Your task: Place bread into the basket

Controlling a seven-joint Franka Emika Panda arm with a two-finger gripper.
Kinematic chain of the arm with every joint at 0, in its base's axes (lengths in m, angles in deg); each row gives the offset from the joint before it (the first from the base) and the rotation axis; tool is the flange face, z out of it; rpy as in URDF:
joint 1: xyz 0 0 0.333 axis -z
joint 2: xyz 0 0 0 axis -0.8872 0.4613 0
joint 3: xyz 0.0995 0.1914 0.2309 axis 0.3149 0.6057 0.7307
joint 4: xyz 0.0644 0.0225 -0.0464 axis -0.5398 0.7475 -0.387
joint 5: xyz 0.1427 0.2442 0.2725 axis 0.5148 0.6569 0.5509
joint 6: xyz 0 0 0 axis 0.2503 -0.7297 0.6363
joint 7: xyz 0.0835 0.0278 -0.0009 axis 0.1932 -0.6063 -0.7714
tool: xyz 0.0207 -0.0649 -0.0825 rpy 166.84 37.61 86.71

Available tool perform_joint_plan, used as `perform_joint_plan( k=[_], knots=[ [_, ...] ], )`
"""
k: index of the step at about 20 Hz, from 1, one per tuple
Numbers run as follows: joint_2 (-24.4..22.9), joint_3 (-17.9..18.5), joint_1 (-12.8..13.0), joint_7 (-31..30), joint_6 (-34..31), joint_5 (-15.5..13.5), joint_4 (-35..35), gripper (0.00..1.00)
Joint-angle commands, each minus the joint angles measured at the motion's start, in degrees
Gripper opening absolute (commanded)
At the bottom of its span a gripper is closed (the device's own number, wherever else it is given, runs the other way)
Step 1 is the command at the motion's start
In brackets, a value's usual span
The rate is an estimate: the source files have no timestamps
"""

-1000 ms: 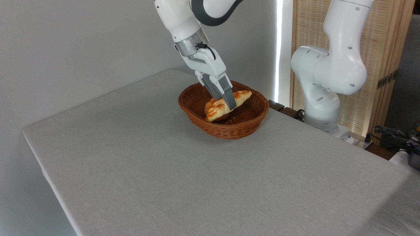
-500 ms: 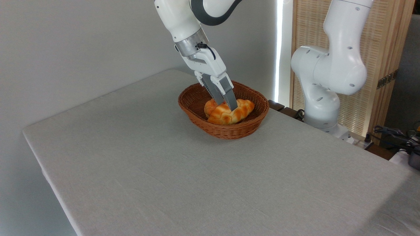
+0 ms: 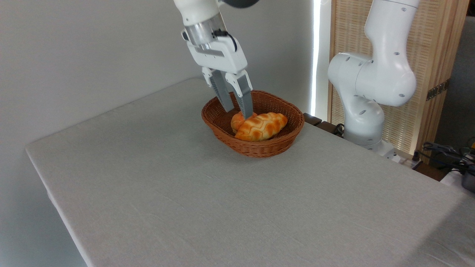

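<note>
The bread (image 3: 262, 127) is seen lying inside the basket (image 3: 276, 148), which is set on the worktop (image 3: 207, 200). The end effector (image 3: 238, 110) is held just above the loaf, its fingers spread and empty. No writing can be read.

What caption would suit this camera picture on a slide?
Open pincer above the braided bread lying in the wicker basket beside a small bun.
</note>
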Motion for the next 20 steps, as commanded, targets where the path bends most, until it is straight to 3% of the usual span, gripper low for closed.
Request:
perform_joint_plan(
  k=[1, 7, 10, 13, 17, 20],
  knots=[
    [7.26, 1.55, -4.15, 0.76, -0.04, 0.41, -11.41, 1.0],
    [18.95, 7.26, -5.3, 4.19, 0.4, 0.06, -27.67, 1.0],
    [23.62, 7.97, -6.34, 4.19, 1.53, 0.59, -30.68, 1.0],
    [24.68, 8.06, -6.88, 4.36, 4.97, 0.5, -31.21, 1.0],
    [24.16, 8.15, -6.88, 4.45, 4.62, 0.5, -31.21, 1.0],
    [24.07, 10.96, -5.92, 4.45, 4.71, 0.59, -31.3, 1.0]
  ],
)
